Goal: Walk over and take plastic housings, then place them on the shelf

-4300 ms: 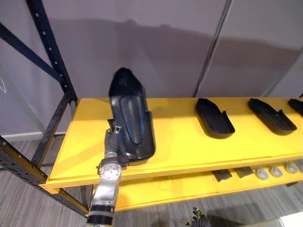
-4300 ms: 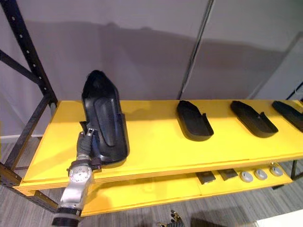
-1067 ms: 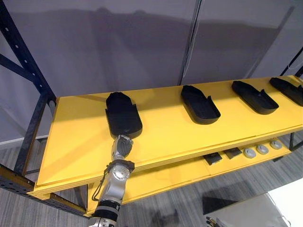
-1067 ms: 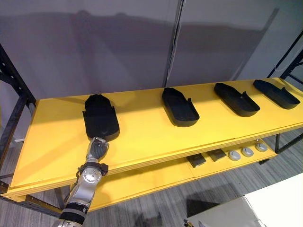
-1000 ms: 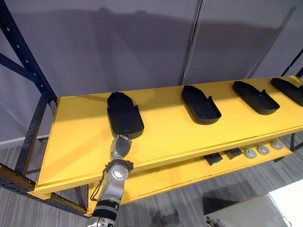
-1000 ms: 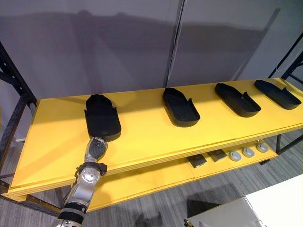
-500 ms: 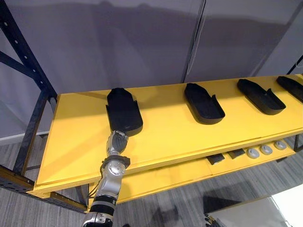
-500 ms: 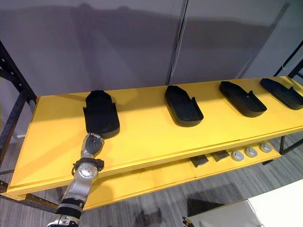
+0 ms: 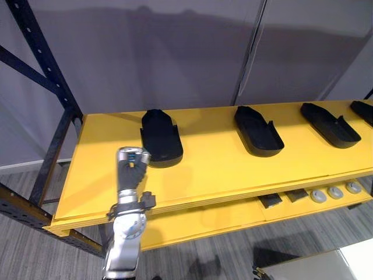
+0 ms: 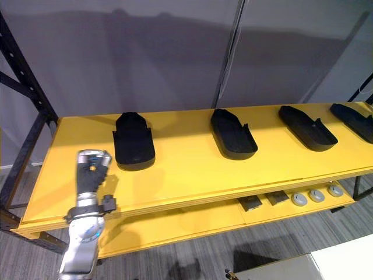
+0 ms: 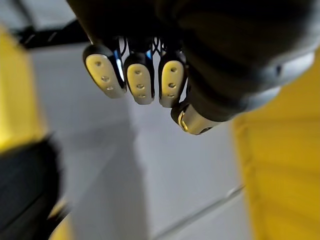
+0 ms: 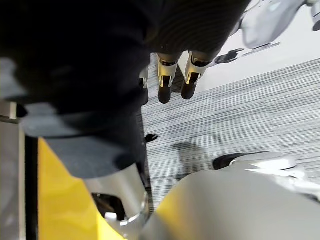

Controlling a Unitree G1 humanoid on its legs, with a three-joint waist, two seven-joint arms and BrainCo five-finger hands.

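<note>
Black plastic housings, four in number, lie hollow side up in a row on the yellow top board (image 9: 210, 169) of the shelf.

1. Left hand (image 9: 130, 170): held upright above the front part of the top board. In the left wrist view its fingertips (image 11: 139, 82) are bent back towards the wrist, pads showing, with the thumb (image 11: 192, 117) beside them. The hand is closed and holds nothing.
2. Nearest housing (image 9: 160, 140): lies just beyond the left hand and slightly to its right side. It is apart from the hand, with a strip of bare board between them. Its rounded end points towards the front edge of the board, away from the grey wall panels (image 9: 175, 58).
3. Second housing (image 9: 258, 131), third housing (image 9: 329, 124) and fourth housing (image 9: 364, 111): each is further from the left hand, on its right side, and well apart from its neighbour.
4. Right hand (image 12: 165, 75): in the right wrist view it hangs low over the grey striped floor (image 12: 240, 120). Its fingers are loosely extended and hold nothing.
5. Lower board (image 9: 198, 224): yellow, below the left hand's level. It carries grey round discs (image 9: 335, 192) and small dark blocks (image 9: 271, 201) far to the hand's right.
6. Dark perforated upright (image 9: 46, 70): frame member on the far side of the left hand from the housings.
</note>
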